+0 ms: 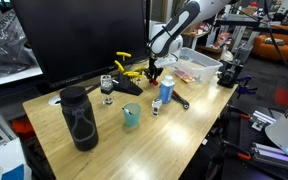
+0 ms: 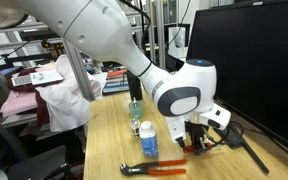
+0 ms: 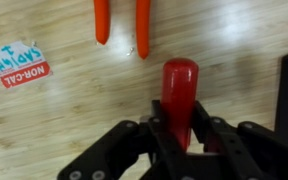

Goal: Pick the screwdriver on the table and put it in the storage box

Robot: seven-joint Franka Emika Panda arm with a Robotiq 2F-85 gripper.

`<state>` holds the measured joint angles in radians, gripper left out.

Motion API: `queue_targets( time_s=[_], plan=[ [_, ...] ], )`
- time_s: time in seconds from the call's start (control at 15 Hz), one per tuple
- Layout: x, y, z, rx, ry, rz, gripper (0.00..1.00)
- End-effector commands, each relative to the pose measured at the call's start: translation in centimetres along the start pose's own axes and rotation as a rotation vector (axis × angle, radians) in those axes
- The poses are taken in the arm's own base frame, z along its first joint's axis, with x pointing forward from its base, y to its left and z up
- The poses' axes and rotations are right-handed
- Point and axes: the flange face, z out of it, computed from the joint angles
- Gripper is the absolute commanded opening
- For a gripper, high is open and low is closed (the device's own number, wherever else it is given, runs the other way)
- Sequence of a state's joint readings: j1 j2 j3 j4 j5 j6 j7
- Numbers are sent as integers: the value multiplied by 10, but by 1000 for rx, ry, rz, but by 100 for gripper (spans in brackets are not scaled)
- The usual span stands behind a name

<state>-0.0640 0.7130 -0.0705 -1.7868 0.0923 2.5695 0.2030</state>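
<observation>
Wrist view alone: fingers (image 3: 155, 132) around screwdriver (image 3: 179, 88)

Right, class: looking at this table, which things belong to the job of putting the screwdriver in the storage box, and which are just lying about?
For the job:
screwdriver
storage box
gripper, closed on the screwdriver's red handle

Just lying about:
black jug
teal cup
blue bottle
yellow-handled tools
orange-handled pliers
</observation>
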Motion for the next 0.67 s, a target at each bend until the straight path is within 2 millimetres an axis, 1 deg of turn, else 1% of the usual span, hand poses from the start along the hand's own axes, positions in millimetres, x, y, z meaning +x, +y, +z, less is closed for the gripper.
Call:
queue_targets(
  time_s=[0.0,0.13,0.33,0.53,0.6],
  plan=[
    [-19,2,-35,49,33,-25,8],
    [-33,4,-52,68,45,-4,8],
    [-52,17,-63,94,53,61,8],
    [-66,35,-70,89,86,152,8],
    [-70,38,-75,91,109,167,8]
  ],
)
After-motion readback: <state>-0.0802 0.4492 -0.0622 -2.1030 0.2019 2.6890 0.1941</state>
